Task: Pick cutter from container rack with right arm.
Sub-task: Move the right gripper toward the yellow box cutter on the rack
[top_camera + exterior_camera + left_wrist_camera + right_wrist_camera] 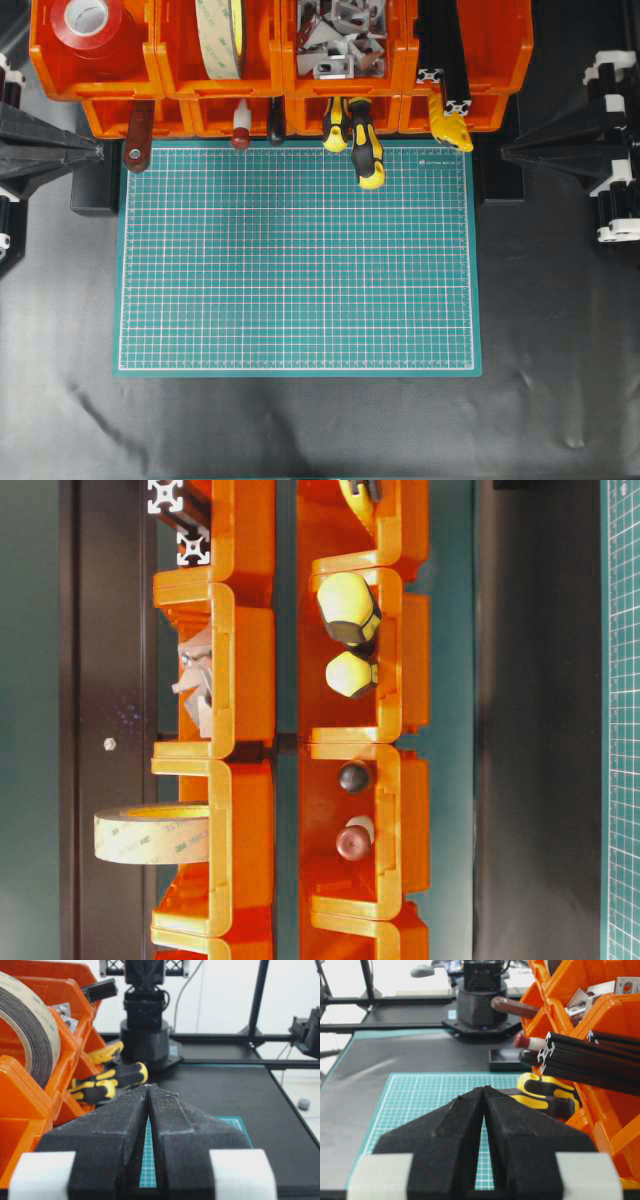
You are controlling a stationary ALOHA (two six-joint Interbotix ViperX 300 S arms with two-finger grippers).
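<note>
We read "3M" on the tape (pixel 152 833). The yellow cutter (pixel 451 127) pokes from the orange rack (pixel 480 60). Both claws, left (pixel 149 1086) and right (pixel 484 1088), sit closed, empty.

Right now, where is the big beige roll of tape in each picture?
Overhead: the tape roll stands on edge in the top row, second bin from the left.
Table-level: lower left, sticking out of a bin.
Left wrist: far left, big and close.
Right wrist: not in it.
Shared landmark: the orange bins, which show in all four pictures.
</note>
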